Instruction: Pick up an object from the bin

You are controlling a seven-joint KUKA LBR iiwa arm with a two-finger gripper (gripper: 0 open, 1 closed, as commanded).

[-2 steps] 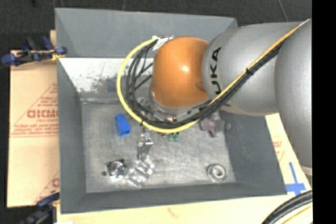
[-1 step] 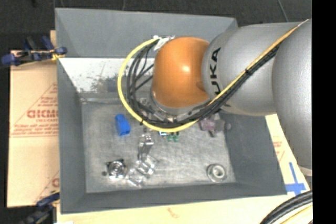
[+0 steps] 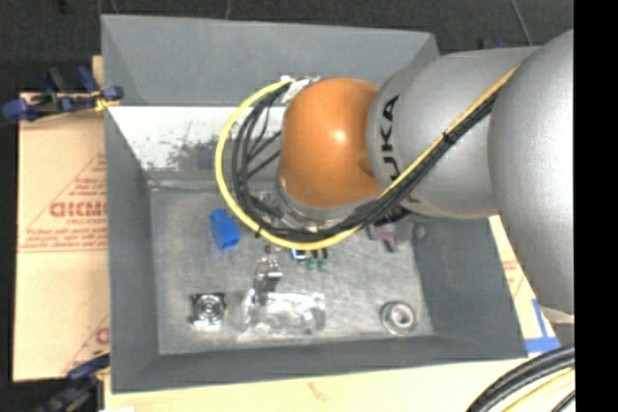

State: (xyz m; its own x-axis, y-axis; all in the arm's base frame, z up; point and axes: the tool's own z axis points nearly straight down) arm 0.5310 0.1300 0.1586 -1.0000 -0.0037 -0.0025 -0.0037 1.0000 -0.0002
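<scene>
My gripper (image 3: 266,277) reaches down from under the orange cover into the front middle of the bin. Right below its tip lies a clear crinkled plastic packet (image 3: 283,313) on the bin floor; whether they touch cannot be told. A small blue block (image 3: 224,230) lies to the gripper's left, apart from it. A small green piece (image 3: 315,259) sits just to its right, partly under the wrist.
A shiny round metal part (image 3: 206,308) lies at the front left and a metal ring (image 3: 397,315) at the front right. A purple piece (image 3: 386,233) shows at the right, beside the arm. The arm and its cables hide the bin's middle and back.
</scene>
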